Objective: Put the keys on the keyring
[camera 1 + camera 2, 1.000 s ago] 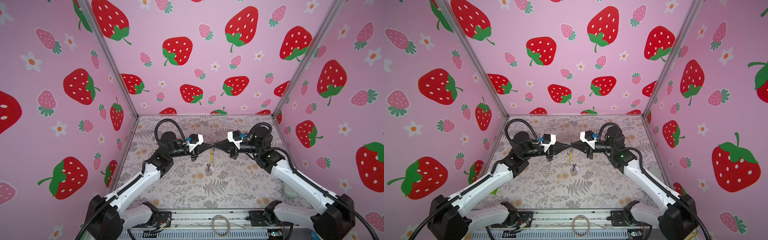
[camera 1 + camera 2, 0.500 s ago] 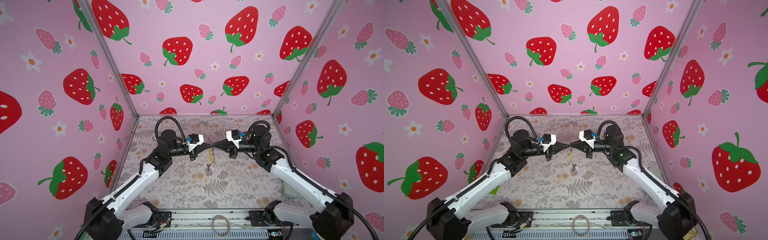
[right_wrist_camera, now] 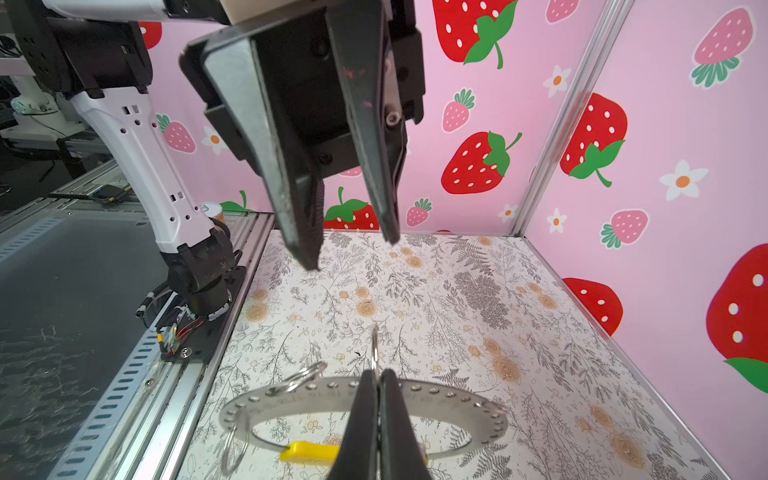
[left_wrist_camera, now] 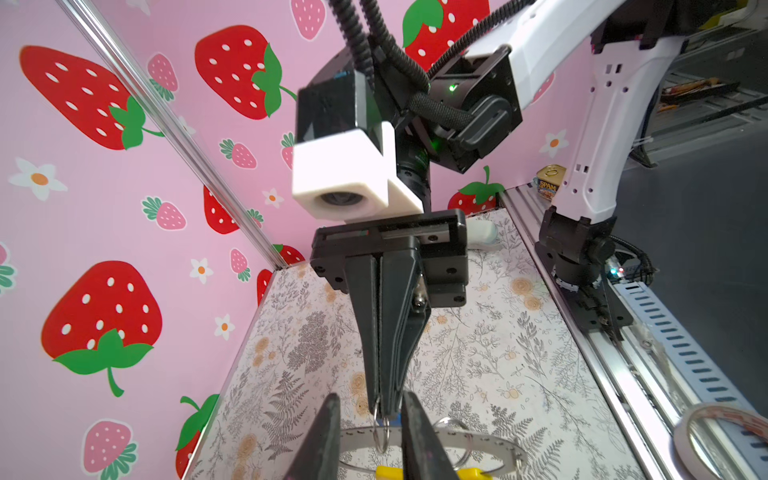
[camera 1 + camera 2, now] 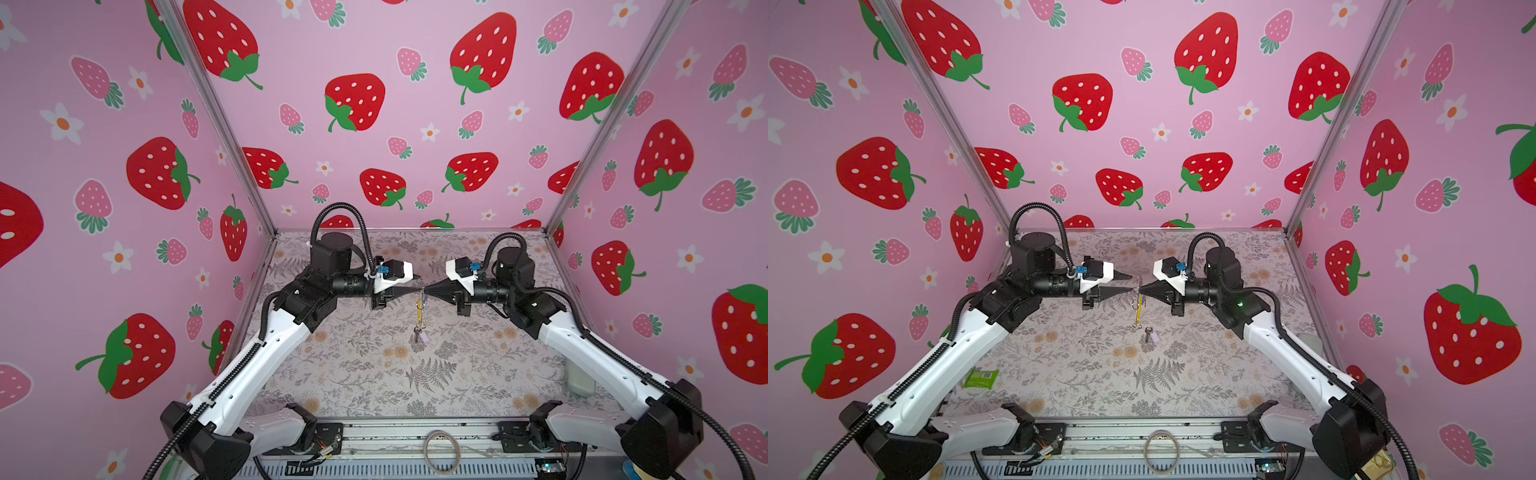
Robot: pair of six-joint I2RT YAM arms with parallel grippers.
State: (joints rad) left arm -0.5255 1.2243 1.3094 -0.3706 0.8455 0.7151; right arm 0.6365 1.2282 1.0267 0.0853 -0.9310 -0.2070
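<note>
— What's the room like?
— Pink walls (image 5: 415,137), all strawberries and daisies. The desk (image 5: 353,374) is matte paper printed with grey ferns and orange blossoms, and there's a metal rail (image 5: 395,434) along its front edge.
— And the arms?
— Tip to tip over the desk's middle. The right gripper (image 4: 384,409) is clenched on a thin wire loop (image 3: 375,345) of the keyring (image 3: 453,392). That's a flat grey band punched with holes, with a yellow piece (image 3: 309,452). The left gripper (image 3: 351,253) is released, its pointed black fingers parted.
— Keys?
— A metal key with a lilac tag (image 5: 1151,336) lies flat near the desk's middle, under the hanging ring.
</note>
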